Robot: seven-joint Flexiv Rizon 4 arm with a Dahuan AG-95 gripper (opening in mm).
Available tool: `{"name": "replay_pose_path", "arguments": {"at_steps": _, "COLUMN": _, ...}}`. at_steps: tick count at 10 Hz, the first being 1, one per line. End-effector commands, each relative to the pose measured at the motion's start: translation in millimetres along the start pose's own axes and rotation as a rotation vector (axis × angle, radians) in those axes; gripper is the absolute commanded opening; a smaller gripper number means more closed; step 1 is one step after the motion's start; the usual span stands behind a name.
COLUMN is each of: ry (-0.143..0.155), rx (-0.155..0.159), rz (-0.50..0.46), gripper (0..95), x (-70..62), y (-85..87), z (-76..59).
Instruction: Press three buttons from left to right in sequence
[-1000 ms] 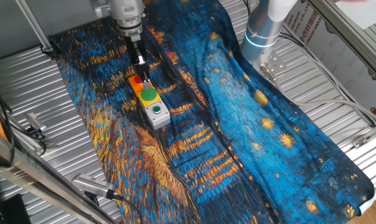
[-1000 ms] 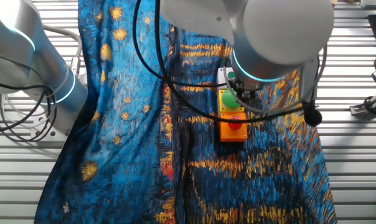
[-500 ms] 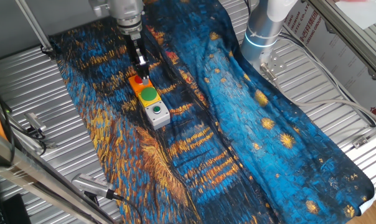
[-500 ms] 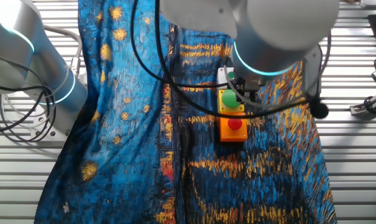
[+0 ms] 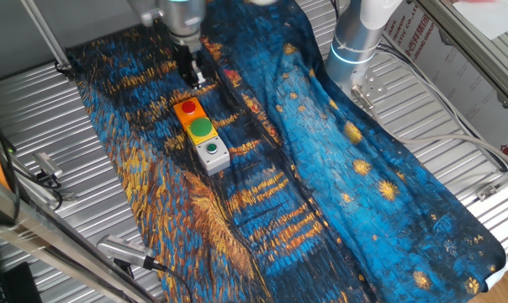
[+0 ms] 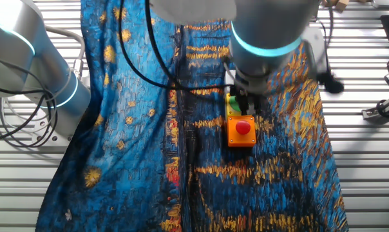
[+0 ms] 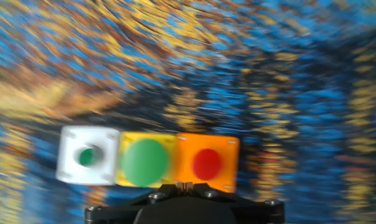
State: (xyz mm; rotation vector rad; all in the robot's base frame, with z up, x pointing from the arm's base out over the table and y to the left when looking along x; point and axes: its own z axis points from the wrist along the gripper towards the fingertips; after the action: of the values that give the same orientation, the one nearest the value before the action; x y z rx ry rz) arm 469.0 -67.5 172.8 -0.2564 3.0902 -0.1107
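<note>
Three button boxes lie in a row on the blue patterned cloth: orange box with a red cap, yellow box with a large green cap, grey-white box with a small green cap. My gripper hangs above the cloth just beyond the orange box, touching none of them. In the hand view the fingertips meet, shut and empty, with the white, yellow and orange boxes below. In the other fixed view my gripper covers the yellow box; the orange box shows.
A second arm's base stands at the back right; it also shows in the other fixed view. The cloth covers a slatted metal table. Metal clamps and tools lie at the left edge.
My gripper has drawn back beyond the orange box. The boxes have not moved.
</note>
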Motion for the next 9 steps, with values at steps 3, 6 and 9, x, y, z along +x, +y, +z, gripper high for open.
{"name": "replay_pose_path", "arguments": {"at_steps": 3, "ry": 0.062, "rx": 0.143, "rz": -0.121, "gripper": 0.0, "x": -12.0, "y": -33.0, "z": 8.3}}
{"name": "replay_pose_path", "arguments": {"at_steps": 6, "ry": 0.047, "rx": 0.024, "rz": -0.021, "gripper": 0.0, "x": -25.3, "y": -39.8, "z": 7.7}}
{"name": "replay_pose_path", "arguments": {"at_steps": 9, "ry": 0.039, "rx": -0.019, "rz": 0.022, "gripper": 0.0, "x": -25.8, "y": -39.6, "z": 13.6}}
